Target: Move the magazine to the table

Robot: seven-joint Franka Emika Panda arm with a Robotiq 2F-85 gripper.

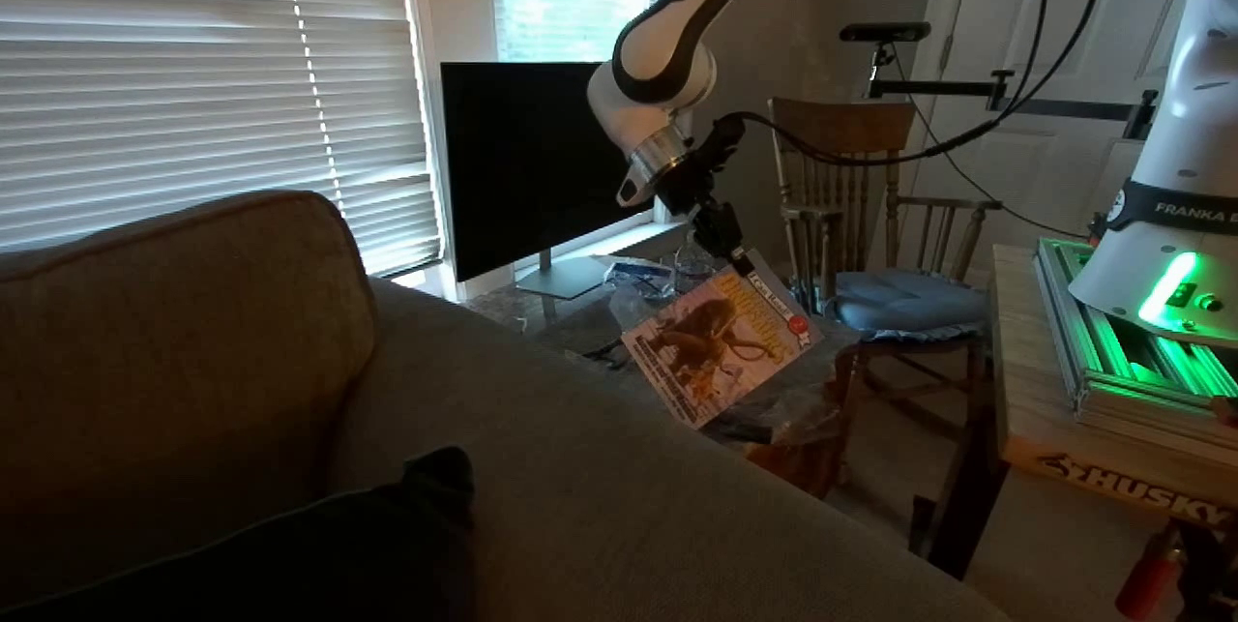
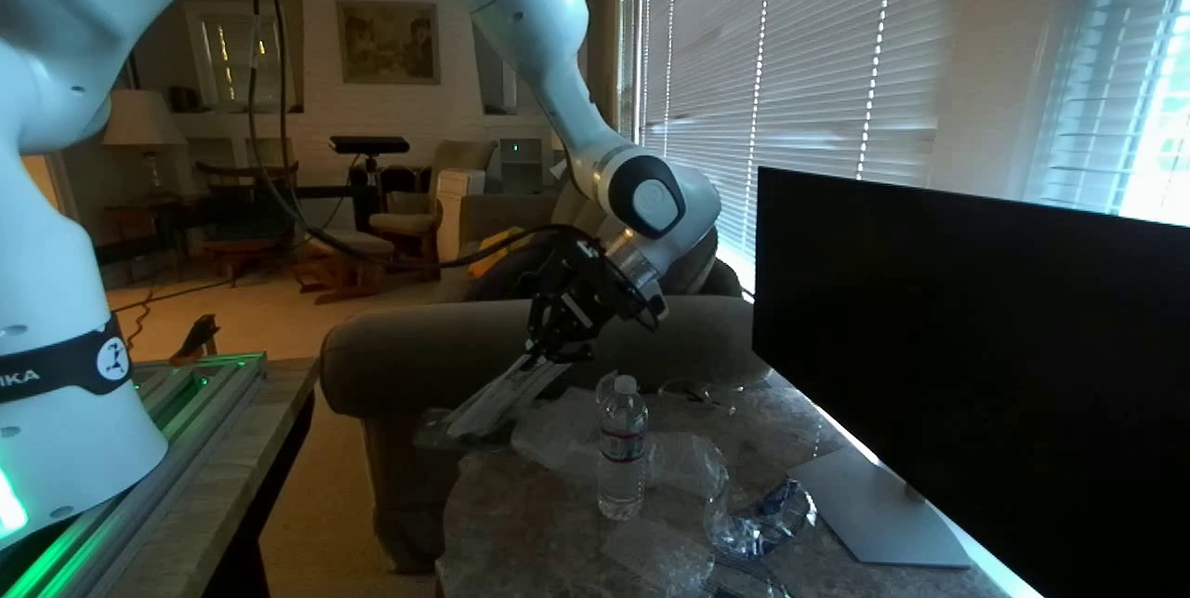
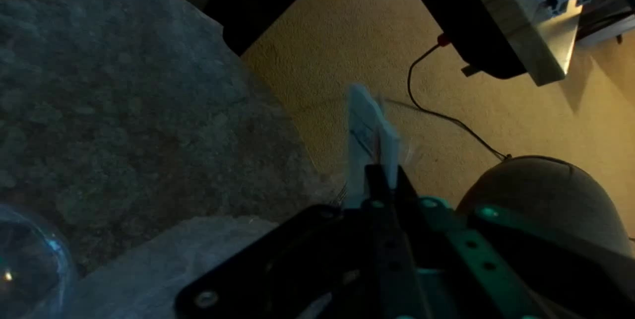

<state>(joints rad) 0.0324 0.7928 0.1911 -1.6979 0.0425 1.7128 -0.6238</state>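
The magazine [image 1: 721, 346] hangs tilted from my gripper, its tan and orange cover with the red corner patch facing an exterior view. It also shows nearly edge-on in an exterior view [image 2: 502, 401] and as a pale folded strip in the wrist view [image 3: 359, 150]. My gripper [image 1: 743, 264] is shut on its upper edge, and the fingertips [image 3: 389, 180] pinch it. The shiny stone-look table [image 2: 521, 514] also fills the left of the wrist view [image 3: 124, 110]. The magazine is by the table's edge near the couch; whether it touches the table or plastic is not clear.
On the table stand a water bottle [image 2: 621, 458], crumpled clear plastic [image 2: 669, 556], a foil wrapper [image 2: 767, 519] and a large monitor [image 2: 930, 347]. The couch [image 1: 503, 429] borders the table. A spindle-back chair [image 1: 841, 129] and the robot's workbench [image 1: 1020, 361] stand close by.
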